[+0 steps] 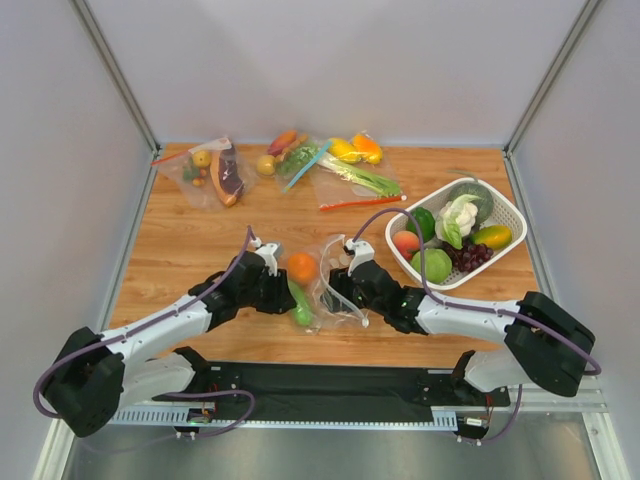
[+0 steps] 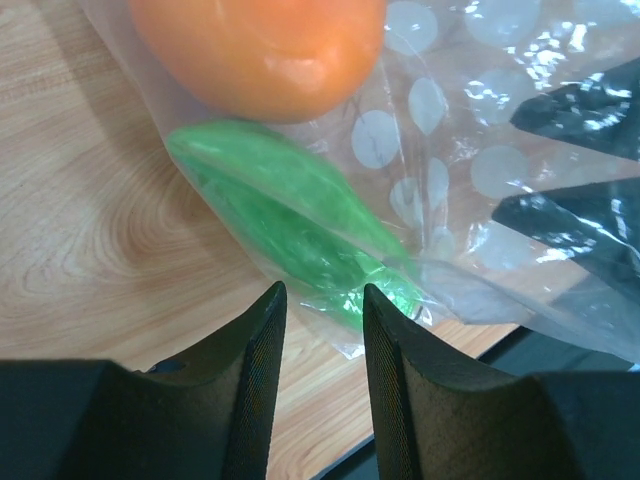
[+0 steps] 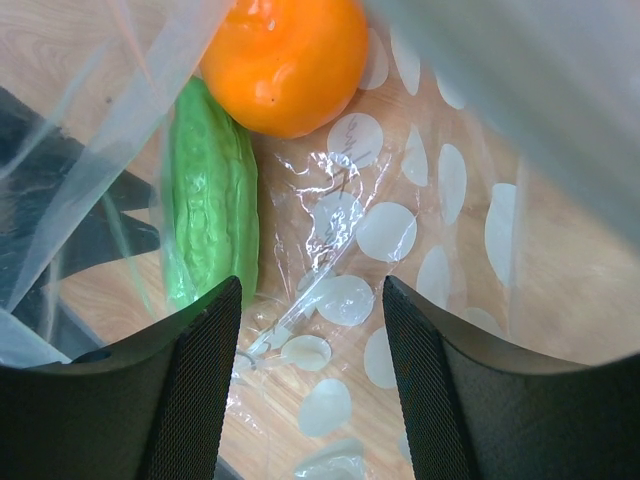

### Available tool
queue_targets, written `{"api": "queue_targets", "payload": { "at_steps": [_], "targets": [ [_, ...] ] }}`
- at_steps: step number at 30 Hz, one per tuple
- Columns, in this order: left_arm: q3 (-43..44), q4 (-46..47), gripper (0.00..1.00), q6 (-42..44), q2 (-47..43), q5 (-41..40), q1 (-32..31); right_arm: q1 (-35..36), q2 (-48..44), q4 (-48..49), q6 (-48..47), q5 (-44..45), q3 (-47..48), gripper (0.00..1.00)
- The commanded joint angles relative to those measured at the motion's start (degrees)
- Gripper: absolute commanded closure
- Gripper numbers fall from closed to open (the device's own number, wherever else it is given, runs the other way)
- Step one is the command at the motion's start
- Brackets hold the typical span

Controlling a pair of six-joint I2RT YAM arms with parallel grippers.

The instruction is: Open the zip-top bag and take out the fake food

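Checking bag (image 1: 326, 272) mid-table (image 1: 180, 240), between both arms | left gripper (image 2: 322, 290) part open, nothing pinched, bag corner at its tips | right gripper (image 3: 312, 285) part open over dotted film | green piece (image 2: 290, 220) inside, slanting, near end just ahead of left gripper; orange (image 2: 260, 50) beyond.

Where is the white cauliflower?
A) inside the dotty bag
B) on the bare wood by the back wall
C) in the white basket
C: the cauliflower sits in the white basket, while the dotted bag shows just the orange and the green piece.
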Motion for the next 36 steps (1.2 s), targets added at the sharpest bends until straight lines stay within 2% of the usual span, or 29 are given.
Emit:
{"api": "queue_targets", "payload": {
  "at_steps": [1,6,9,13,18,24,36],
  "targets": [
    [-0.1,3.5,0.56,0.1,2.1,-0.1,-0.3,0.5,-1.7,0.9,0.5,1.2,-0.1,0.40],
    [-0.9,5.7,0.56,0.1,4.1,-0.7,-0.5,0.8,-1.9,0.7,0.5,1.1,-0.1,0.40],
    [-0.6,7.6,0.62,0.0,6.0,0.0,-1.0,1.2,-1.3,1.1,0.0,0.3,0.5,0.40],
    [-0.2,9.2,0.77,0.1,9.2,1.2,-1.5,1.8,0.0,1.6,-0.4,-1.0,1.3,0.40],
    [-0.4,11.5,0.84,-0.3,11.1,2.2,-1.7,2.7,1.2,2.4,-0.3,-1.3,2.0,0.40],
    [-0.1,13.3,0.89,-0.4,13.1,3.4,-1.9,3.2,3.3,2.9,-0.8,-1.2,3.2,0.40],
    [0.3,14.2,0.91,-0.2,15.3,4.2,-2.0,3.8,10.9,3.5,-3.4,-0.2,6.8,0.38]
  ]
}}
